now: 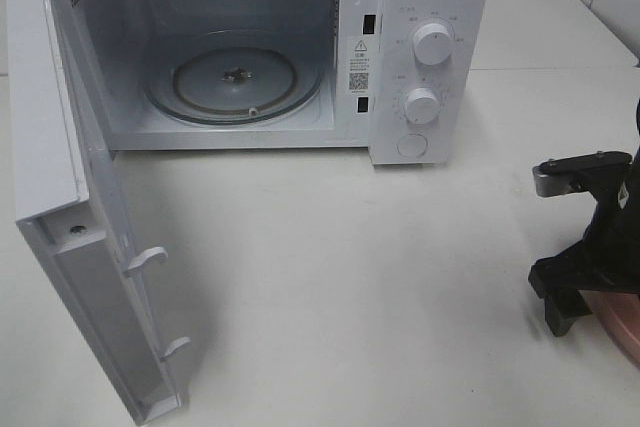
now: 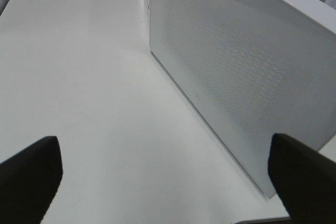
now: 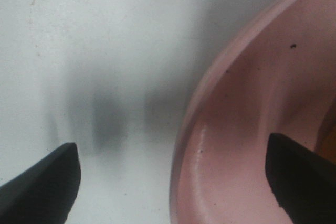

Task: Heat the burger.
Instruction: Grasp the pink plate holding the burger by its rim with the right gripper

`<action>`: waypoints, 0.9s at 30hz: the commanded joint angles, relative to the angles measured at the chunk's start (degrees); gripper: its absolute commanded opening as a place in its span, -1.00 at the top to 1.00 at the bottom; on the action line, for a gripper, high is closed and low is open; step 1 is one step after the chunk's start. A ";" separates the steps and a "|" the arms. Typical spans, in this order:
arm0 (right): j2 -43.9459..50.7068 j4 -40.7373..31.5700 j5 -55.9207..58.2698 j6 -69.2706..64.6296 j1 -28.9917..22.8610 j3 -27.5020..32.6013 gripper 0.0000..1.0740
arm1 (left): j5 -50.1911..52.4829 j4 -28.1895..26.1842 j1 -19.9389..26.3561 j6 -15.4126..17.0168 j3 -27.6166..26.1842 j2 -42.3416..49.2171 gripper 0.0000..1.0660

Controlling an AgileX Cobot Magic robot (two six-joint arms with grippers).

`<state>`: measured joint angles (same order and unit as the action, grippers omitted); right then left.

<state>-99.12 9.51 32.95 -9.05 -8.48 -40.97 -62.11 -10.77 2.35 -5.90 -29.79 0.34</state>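
Observation:
The burger shows only in part, at the right edge of the right wrist view. A round pink plate (image 1: 622, 325) shows at the right edge of the table, mostly under my right arm. My right gripper (image 1: 562, 299) hangs low over its rim. In the right wrist view the right gripper (image 3: 173, 182) is open, one fingertip over the white table and the other over the inside of the plate (image 3: 252, 103), with the plate's rim between them. The left gripper (image 2: 165, 177) is open and empty, well above the table beside the perforated outer face of the microwave door (image 2: 236, 66).
A white microwave (image 1: 430, 7) stands at the back of the table. Its door (image 1: 60, 107) is swung wide open to the left, reaching toward the front edge. The glass turntable (image 1: 235, 82) inside is bare. Two dials (image 1: 433, 44) sit on the right panel.

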 commanded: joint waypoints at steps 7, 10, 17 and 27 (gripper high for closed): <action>-0.46 0.11 -0.92 0.63 0.34 0.06 -0.31 | 0.52 -0.06 -0.11 -0.06 0.11 0.92 -0.87; -0.46 0.11 -0.92 0.63 0.34 0.06 -0.18 | 0.52 -0.06 -0.11 -0.06 0.11 0.92 -0.87; -0.46 0.06 0.69 0.40 0.34 0.11 0.42 | 0.52 -0.06 -0.11 -0.06 0.11 0.92 -0.87; -0.46 0.40 -0.23 0.57 0.34 0.11 1.00 | 0.52 -0.06 -0.11 -0.06 0.11 0.92 -0.87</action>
<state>-99.24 9.57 33.00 -9.05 -8.37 -40.97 -62.11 -10.77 2.35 -5.90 -29.79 0.34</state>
